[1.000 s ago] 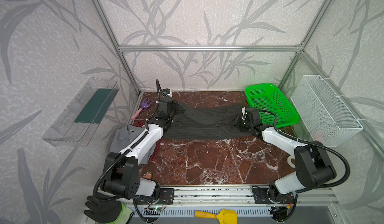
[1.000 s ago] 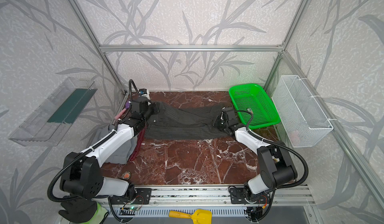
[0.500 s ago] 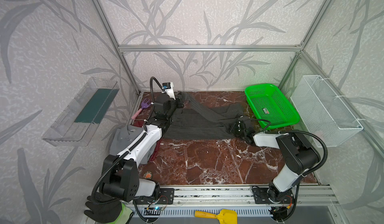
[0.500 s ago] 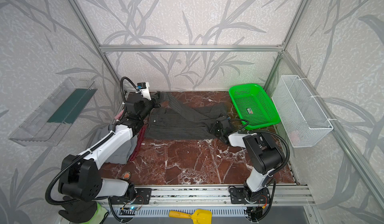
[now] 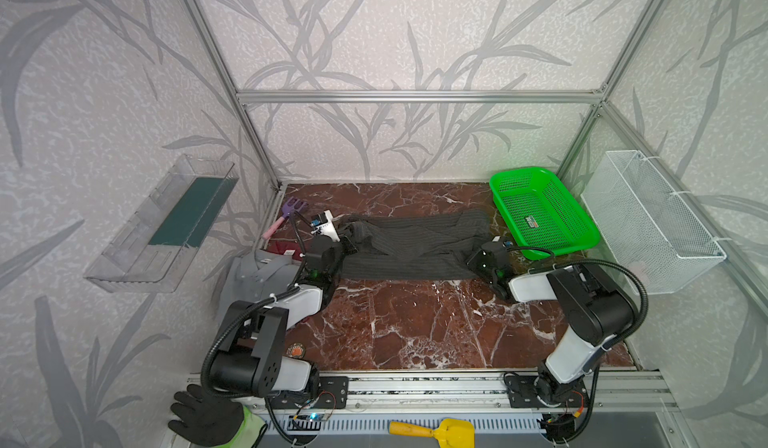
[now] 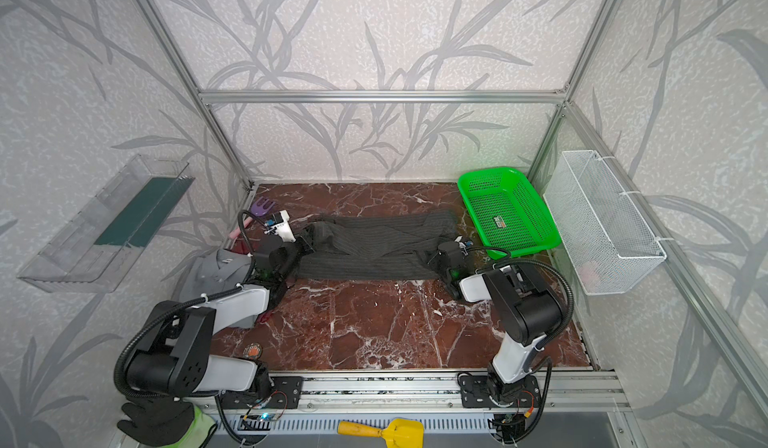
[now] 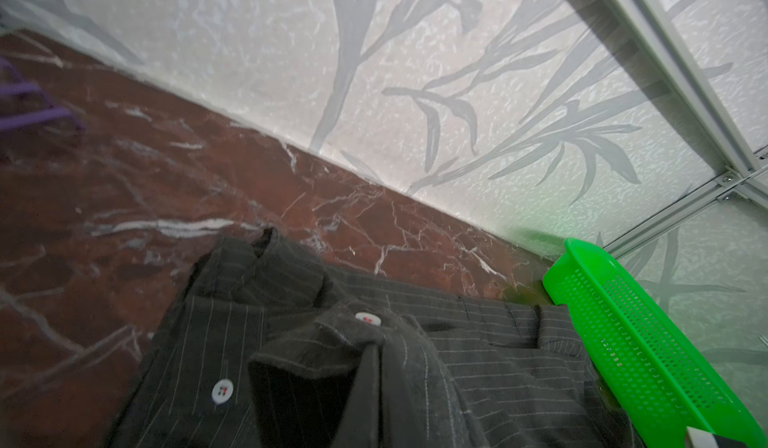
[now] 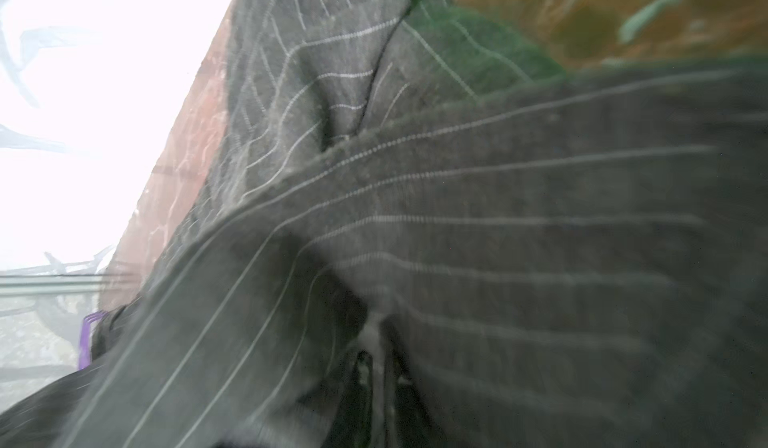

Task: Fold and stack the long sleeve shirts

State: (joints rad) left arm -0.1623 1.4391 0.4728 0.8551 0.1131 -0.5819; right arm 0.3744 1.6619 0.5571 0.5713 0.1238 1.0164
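Since a second ago both my arms have drawn back toward the front edge of the bench (image 5: 415, 321), the right elbow folding up sharply. The pinstriped shirt (image 5: 415, 246), then crossed by a slanting fold, now lies as a rumpled band between them. It lies across the back half of the bench, reaching from near the left edge to just beside the green basket (image 5: 505, 200) in the back right corner. My left gripper (image 5: 345, 240) is fully closed, and from the bunched collar (image 7: 266, 258) rising toward its camera I judge it has the collar end pinched. My right gripper (image 5: 473, 261) is nearly closed. Its wrist view is blurred, but the stripes converge into the jaws, so I take it to be holding the hem end. I read the step as laying a lengthwise fold. To do it well I should move both ends together at equal height, keeping just enough tension that the crease runs straight and the rumples flatten. I should set the cloth down before letting go. The left end needs care: the grey shirt (image 5: 253, 275) and dark red shirt (image 5: 282, 247) lie just beside it at the left edge and could be dragged.
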